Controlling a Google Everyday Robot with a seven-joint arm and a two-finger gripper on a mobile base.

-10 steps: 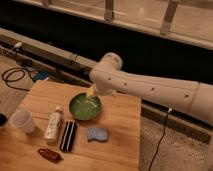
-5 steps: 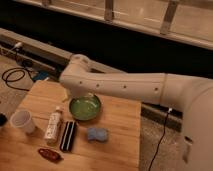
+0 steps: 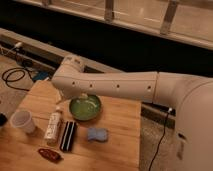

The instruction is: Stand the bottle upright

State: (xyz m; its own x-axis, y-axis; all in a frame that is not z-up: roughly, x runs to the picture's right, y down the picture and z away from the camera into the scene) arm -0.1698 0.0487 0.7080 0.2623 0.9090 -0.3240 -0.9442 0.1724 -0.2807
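Note:
The bottle (image 3: 53, 126) lies flat on the wooden table (image 3: 120, 117), whitish with a pale label, its white cap pointing to the far side. It lies between the white cup (image 3: 22, 121) and the black striped bar (image 3: 67, 135). My white arm reaches in from the right across the table. The gripper (image 3: 60, 99) hangs down from the arm's end, just above and behind the bottle's cap, left of the green bowl (image 3: 85, 107). It holds nothing that I can see.
A blue sponge (image 3: 97, 134) lies right of the bar. A red-brown object (image 3: 49, 154) lies near the front edge. Black cables (image 3: 15, 76) lie on the floor left of the table. A dark wall runs behind.
My arm has swung left, from over the green bowl to above the bottle's cap end. The objects on the table have not moved.

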